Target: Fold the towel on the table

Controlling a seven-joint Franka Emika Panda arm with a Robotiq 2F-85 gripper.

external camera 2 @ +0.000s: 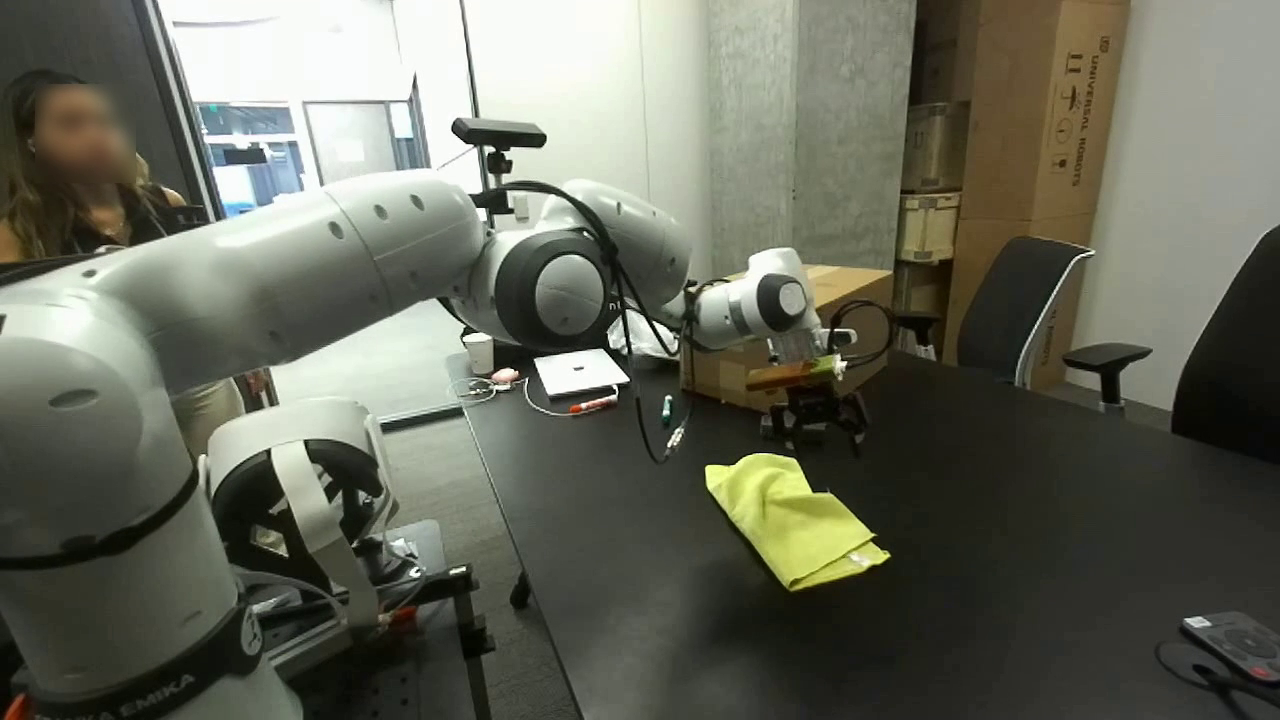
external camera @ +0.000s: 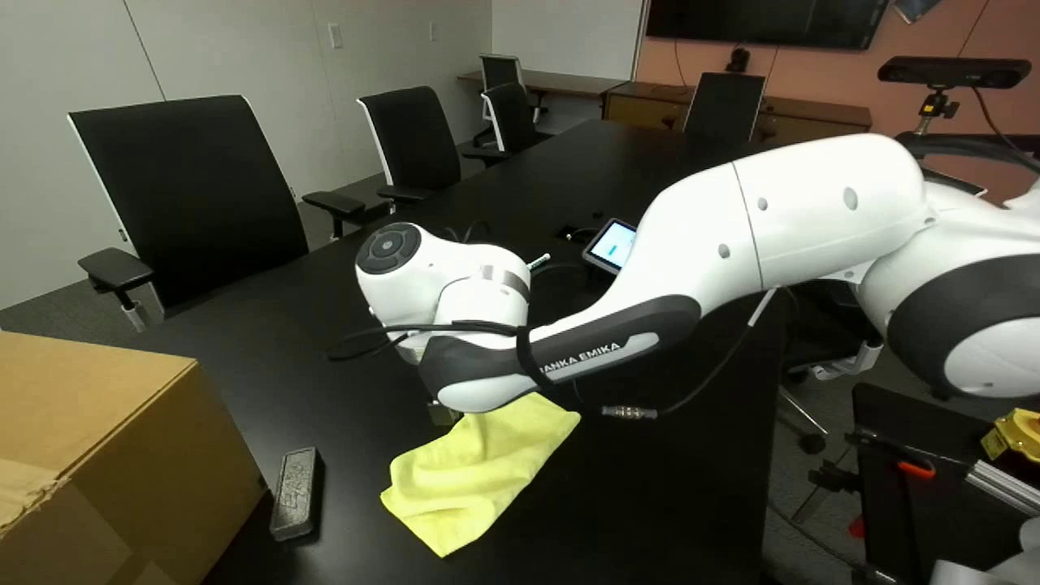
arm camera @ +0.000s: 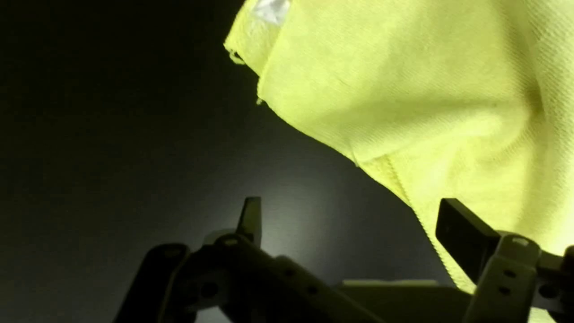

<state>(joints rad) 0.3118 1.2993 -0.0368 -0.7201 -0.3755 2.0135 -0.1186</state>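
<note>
"Tan cardboard makes the big box [external camera: 175,459] at the left, in an exterior view. What's around it?"

"Behind it, a black office chair [external camera: 191,203]; just to its right, a dark oblong block [external camera: 294,494] lying flat on the glossy black table [external camera: 674,496]."

"And further along?"

"That's the yellow towel [external camera: 475,483], lying on the table. It's doubled over on itself, wrinkled, its edges out of line. The wrist view gives me a white label [arm camera: 272,10] peeping out by one corner."

"What's the gripper [arm camera: 350,208] doing there?"

"Jaws wide apart. In the wrist view one side shows against the black tabletop, the other against the towel, just by its edge. Whether that side touches the cloth, I can't tell."

"Next?"

"Farther back, a tablet [external camera: 611,245] with its screen lit, partly hidden by the white arm [external camera: 780,219], which stretches in from the right. Last comes a black camera [external camera: 955,73] on a mount, high up at the far right."
</note>
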